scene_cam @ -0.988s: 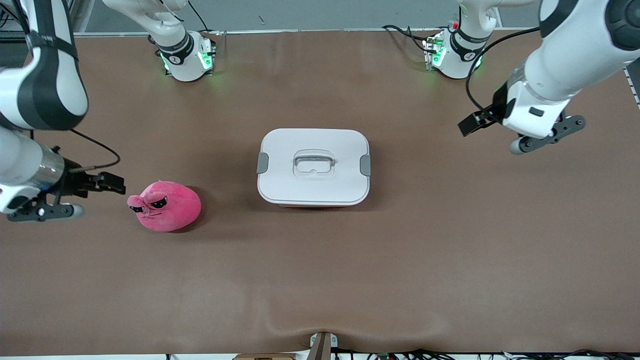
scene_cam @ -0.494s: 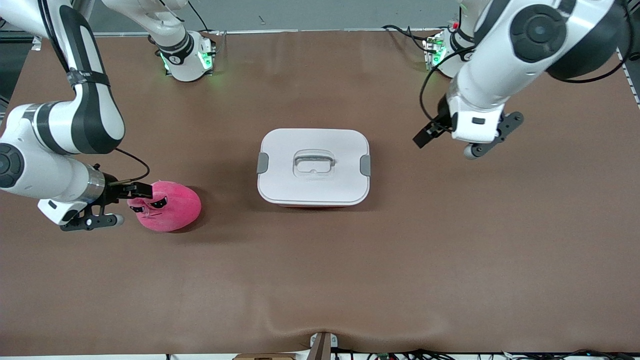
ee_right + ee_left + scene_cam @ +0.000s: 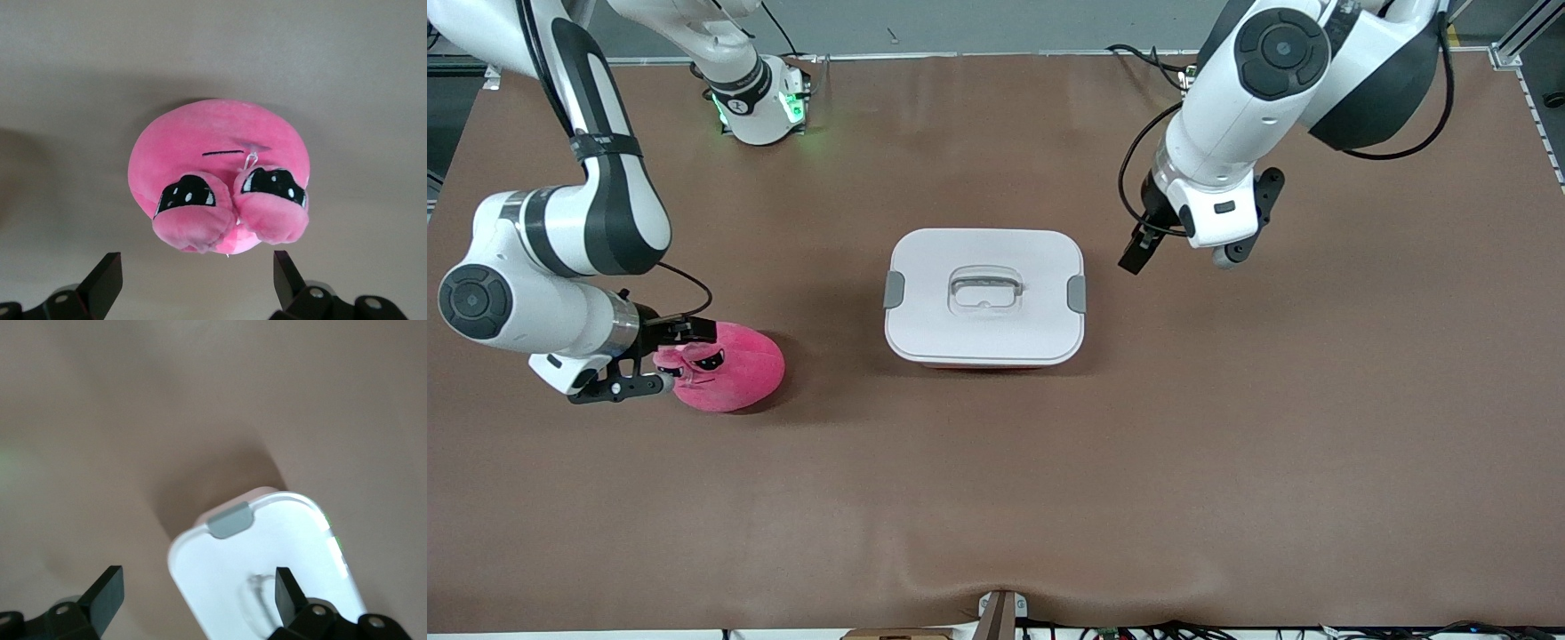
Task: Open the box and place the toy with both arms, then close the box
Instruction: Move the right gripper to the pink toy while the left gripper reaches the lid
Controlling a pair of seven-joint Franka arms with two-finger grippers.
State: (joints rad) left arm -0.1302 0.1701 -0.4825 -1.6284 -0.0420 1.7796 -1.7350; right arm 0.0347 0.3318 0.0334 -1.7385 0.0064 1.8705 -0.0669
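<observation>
The box (image 3: pixel 984 298) stands mid-table, its white lid on, a grey clip (image 3: pixel 1077 293) at each end and a clear handle (image 3: pixel 983 291) in the centre. The hot-pink toy (image 3: pixel 729 366) lies toward the right arm's end, eyes turned to my right gripper (image 3: pixel 669 357), which is open well above it. In the right wrist view the toy (image 3: pixel 220 173) sits well below the right gripper (image 3: pixel 195 280), nothing between the fingers. My left gripper (image 3: pixel 1144 251) hangs open high above the table, off to one side of the box. The left wrist view shows the left gripper (image 3: pixel 198 593), the box (image 3: pixel 267 553) and one clip (image 3: pixel 230 519).
Brown table mat (image 3: pixel 996 498) covers the whole surface, with a slight ripple at the edge nearest the camera. The two arm bases (image 3: pixel 758 102) stand along the table's edge farthest from the camera. Cables trail from the left arm's wrist.
Both arms swung in toward the middle. My right gripper came down toward the toy, still well above it. My left gripper moved in and a little down toward the box, still high above the table. Toy and box have not moved.
</observation>
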